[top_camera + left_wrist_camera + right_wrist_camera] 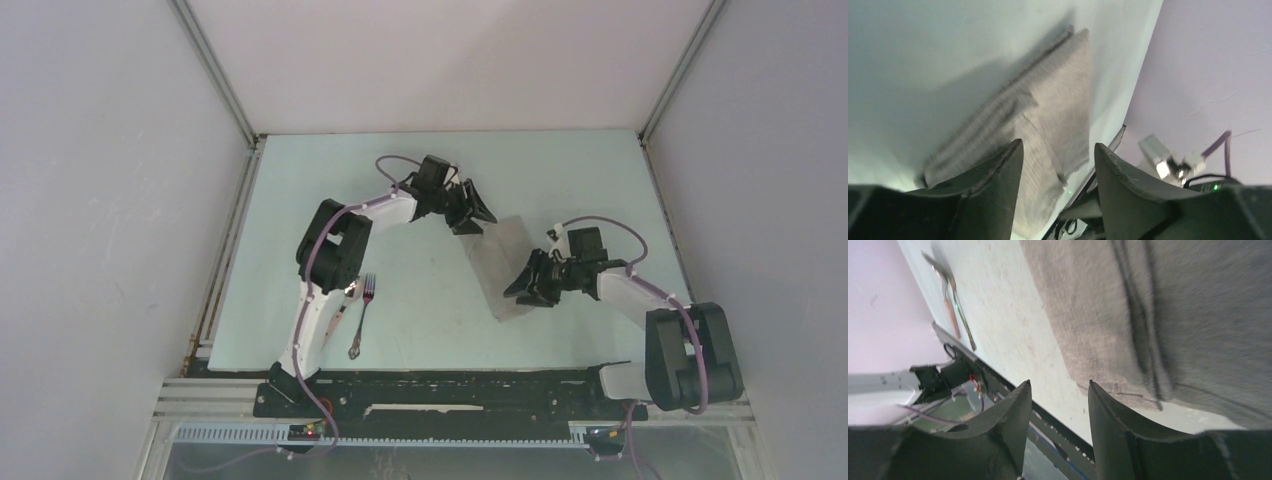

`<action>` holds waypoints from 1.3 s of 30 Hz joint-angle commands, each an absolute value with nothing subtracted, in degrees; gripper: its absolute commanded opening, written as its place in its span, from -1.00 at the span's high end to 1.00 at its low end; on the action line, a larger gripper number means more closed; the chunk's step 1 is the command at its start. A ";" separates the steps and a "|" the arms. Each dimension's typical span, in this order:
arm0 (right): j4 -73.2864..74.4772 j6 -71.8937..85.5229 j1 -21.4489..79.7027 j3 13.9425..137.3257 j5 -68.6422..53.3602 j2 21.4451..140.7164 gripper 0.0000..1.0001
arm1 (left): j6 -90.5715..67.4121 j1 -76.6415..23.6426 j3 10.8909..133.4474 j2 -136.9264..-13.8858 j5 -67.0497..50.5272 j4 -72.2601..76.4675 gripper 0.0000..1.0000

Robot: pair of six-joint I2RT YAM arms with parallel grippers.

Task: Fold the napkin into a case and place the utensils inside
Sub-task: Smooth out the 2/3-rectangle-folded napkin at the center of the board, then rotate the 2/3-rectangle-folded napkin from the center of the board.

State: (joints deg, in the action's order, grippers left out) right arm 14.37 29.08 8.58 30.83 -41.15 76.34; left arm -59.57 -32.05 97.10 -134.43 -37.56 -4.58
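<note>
Pale green desk [420,180]: the grey napkin [497,262], folded into a narrow strip, lay diagonally right of centre. Left fingers [993,195] at its far end and right fingers [1008,430] at its near end stood apart, empty; fork [361,313] and spoon [951,315] lay well left.

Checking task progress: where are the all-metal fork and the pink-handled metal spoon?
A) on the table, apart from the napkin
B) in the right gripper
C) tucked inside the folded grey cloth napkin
A: the all-metal fork and pink-handled metal spoon lie on the pale table, well clear of the folded grey cloth napkin.
</note>
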 commanded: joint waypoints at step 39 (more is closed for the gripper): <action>23.64 37.42 7.93 26.13 -27.31 59.78 -0.37 | -37.33 -57.39 74.06 -97.30 -1.32 -30.11 -0.68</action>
State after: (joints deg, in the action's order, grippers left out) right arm 17.10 39.48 14.04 22.81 -34.30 64.01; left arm -38.52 -49.63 67.53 -94.98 -14.52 -23.79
